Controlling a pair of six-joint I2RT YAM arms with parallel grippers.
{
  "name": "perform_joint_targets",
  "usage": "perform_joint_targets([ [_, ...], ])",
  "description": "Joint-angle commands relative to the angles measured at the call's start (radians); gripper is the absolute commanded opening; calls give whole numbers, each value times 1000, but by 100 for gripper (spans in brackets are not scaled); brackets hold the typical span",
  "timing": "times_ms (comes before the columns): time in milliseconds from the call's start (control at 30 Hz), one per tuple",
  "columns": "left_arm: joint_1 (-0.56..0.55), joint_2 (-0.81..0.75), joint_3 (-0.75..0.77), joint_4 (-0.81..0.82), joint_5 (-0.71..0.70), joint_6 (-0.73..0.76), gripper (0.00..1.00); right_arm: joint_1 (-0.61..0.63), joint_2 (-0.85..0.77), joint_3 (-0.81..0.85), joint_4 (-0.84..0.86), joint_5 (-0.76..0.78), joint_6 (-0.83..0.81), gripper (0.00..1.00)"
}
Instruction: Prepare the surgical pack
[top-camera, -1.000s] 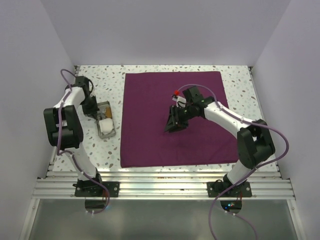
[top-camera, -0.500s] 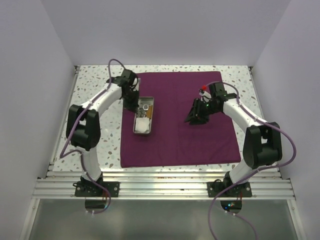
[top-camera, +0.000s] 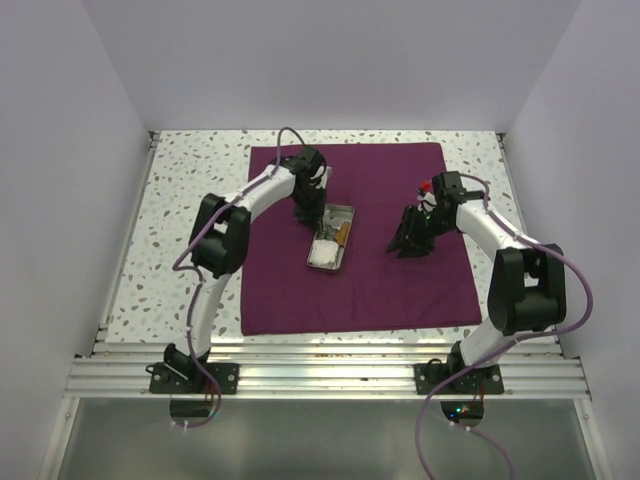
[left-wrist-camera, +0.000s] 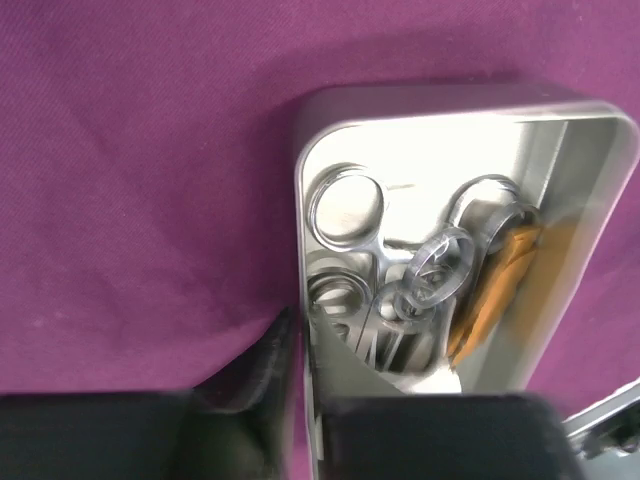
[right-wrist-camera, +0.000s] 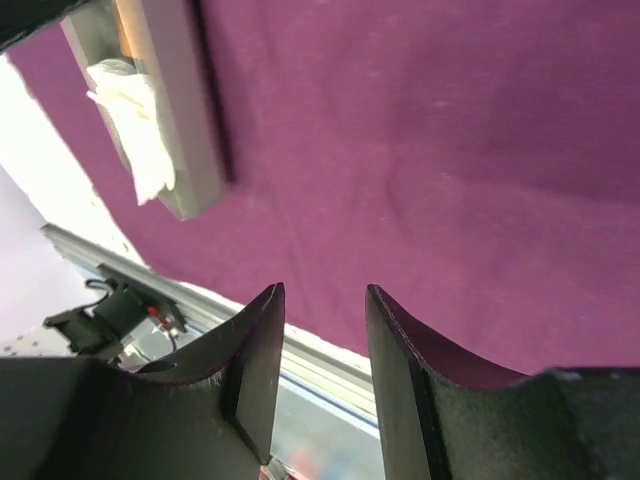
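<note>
The maroon cloth (top-camera: 380, 280) lies flat on the table. The metal tray (top-camera: 349, 232) rests on it left of centre and holds steel ring handles (left-wrist-camera: 347, 203), white gauze (top-camera: 324, 254) and an orange strip (left-wrist-camera: 495, 285). My left gripper (top-camera: 308, 210) is at the tray's far left end. In the left wrist view its jaws (left-wrist-camera: 303, 325) are shut on the tray's (left-wrist-camera: 450, 95) side wall, one finger inside and one outside. My right gripper (top-camera: 410, 240) hovers over the cloth's right half. It is open (right-wrist-camera: 322, 290) and empty, with the tray (right-wrist-camera: 185, 120) off to one side.
Speckled tabletop (top-camera: 190, 200) shows to the left of and behind the cloth. Aluminium rails (top-camera: 320, 365) run along the near edge by the arm bases. White walls close in the left, right and back.
My left arm has carried the tray from the bare table on the left rightwards onto the cloth. My right gripper has drawn back to the right, still open.
</note>
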Motion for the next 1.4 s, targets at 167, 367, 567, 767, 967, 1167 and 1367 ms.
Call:
perform_joint_targets([
  [167,22,-103,-18,-4,-37,27,55,-7,114,64,-67,136,-49,42],
  [367,90,-359,-203,61,-83,-1,61,-2,141,-33,-51,214,-55,34],
  [567,128,-594,-625,229,-41,-61,33,103,69,-180,62,315,46,0],
  [767,99,-695,-972,380,4,-167,16,286,45,-298,195,396,181,0],
  [967,142,-599,-965,315,-142,-142,16,473,95,-295,297,415,280,0],
  [1167,309,-384,-773,239,-202,-23,16,551,235,-115,262,355,291,0],
  [1367,421,-193,-520,154,-214,69,17,596,358,86,200,274,264,0],
])
